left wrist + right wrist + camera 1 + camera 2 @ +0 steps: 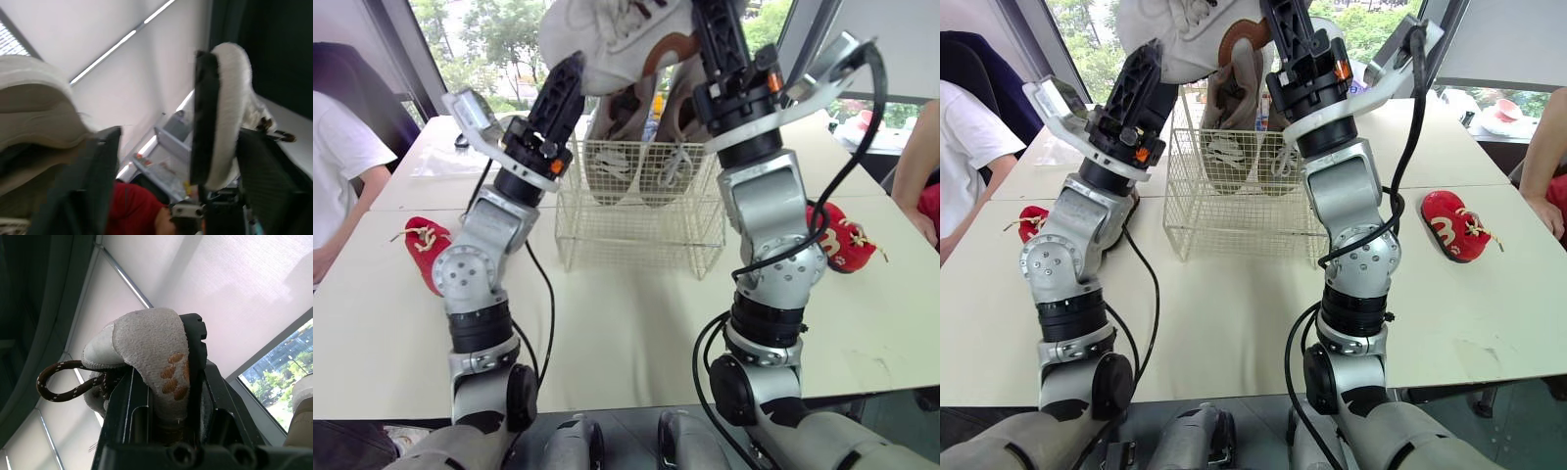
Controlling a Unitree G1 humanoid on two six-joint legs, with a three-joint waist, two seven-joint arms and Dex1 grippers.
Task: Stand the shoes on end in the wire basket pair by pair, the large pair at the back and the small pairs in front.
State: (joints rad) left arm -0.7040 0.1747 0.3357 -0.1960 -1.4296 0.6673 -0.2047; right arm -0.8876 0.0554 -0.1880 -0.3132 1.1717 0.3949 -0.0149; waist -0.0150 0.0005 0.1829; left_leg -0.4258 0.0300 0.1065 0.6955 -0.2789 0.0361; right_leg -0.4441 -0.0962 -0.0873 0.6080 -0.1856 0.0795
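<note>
**1. White shoe (146, 333).** Held high above the basket (636, 230), close under the head cam. It is clamped in the right gripper (164, 362), jaws narrowed onto the suede upper beside the paw print. The brown lace hangs free. Gripping by the upper is judged to leave the shoe's ends free, so that it can be lowered end-first.

**2. Left gripper (563, 83).** Raised to approx. the same height, against the underside of the white mass. Its jaws are opening. Only one white shoe is carried. The pos. is judged to serve as handover of the shoe to the right gripper.

**3. Basket.** Set mid-table (626, 333). The large pair (617, 147) is stood on end along the back wall, laces toward the robot. No small pair is placed in front yet, so the front row is judged reserved for the small pairs, per task.

**4. Red shoes.** One (426, 250) is laid left of the basket, the other (842, 240) right of it, well apart. Both are judged to be waiting, not yet paired.

**5. Persons.** One (342, 157) is at the left table edge, one (915, 166) at the right. The right one is near the red shoe on that side.
</note>
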